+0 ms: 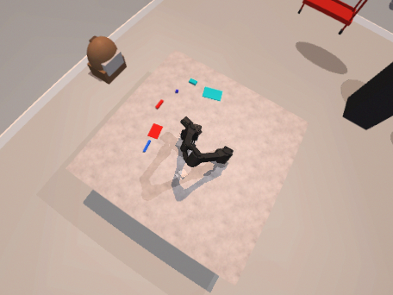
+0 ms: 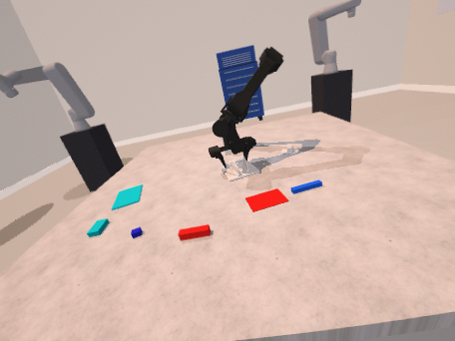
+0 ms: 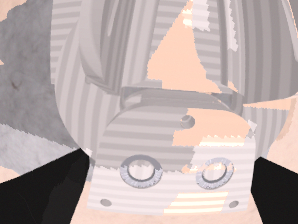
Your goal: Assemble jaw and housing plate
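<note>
In the exterior view, a red block (image 1: 159, 104) (image 2: 195, 232) lies nearest on the table (image 1: 241, 207) (image 2: 299, 279), beside a small dark blue cube (image 1: 177, 91) (image 2: 137, 232). Farther back is a flat red rectangle (image 1: 155, 131) (image 2: 266, 199) near a blue bar (image 1: 146, 146) (image 2: 306, 186). Beyond them, the pale housing plate (image 2: 241, 174) (image 3: 172, 192) lies beneath the hand (image 1: 190, 129) (image 2: 235, 163) (image 3: 170, 156), whose fingers are spread wide on either side of it. Whether it is fully seated cannot be told.
</note>
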### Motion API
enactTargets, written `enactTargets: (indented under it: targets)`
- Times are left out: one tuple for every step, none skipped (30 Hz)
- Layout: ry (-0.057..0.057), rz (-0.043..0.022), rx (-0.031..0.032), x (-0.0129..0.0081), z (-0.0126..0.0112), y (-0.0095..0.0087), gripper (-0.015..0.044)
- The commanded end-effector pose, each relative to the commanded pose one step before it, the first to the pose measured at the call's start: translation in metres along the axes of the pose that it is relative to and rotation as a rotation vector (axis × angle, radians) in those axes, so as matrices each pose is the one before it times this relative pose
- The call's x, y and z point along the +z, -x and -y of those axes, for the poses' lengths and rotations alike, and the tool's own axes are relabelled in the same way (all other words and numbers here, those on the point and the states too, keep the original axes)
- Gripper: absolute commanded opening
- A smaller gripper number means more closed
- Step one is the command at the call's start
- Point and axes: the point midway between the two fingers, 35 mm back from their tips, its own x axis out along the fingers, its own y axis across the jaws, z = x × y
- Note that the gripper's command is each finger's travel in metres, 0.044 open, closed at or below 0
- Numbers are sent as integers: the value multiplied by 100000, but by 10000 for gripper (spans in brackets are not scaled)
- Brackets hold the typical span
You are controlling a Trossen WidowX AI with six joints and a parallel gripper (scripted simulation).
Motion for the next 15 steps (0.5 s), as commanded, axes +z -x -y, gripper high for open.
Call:
enactTargets:
  targets:
    - [-1,-6,-7,-2,1,0,440]
    - [0,0,0,0,0,0,440]
    - [0,0,0,0,0,0,440]
    - [0,0,0,0,0,0,440]
    - [0,0,0,0,0,0,440]
    - [0,0,0,0,0,0,440]
    - [0,0,0,0,0,0,440]
    - [0,0,0,0,0,0,440]
    - [0,0,0,0,0,0,440]
    - [0,0,0,0,0,0,440]
    - [-11,1,-70,25,29,188,440]
    - [-23,-1,-133,47,55,388,440]
    - [-34,-6,-183,63,76,624,440]
    - [-36,-12,-172,55,72,749,440]
    - [-37,-20,-144,39,61,915,440]
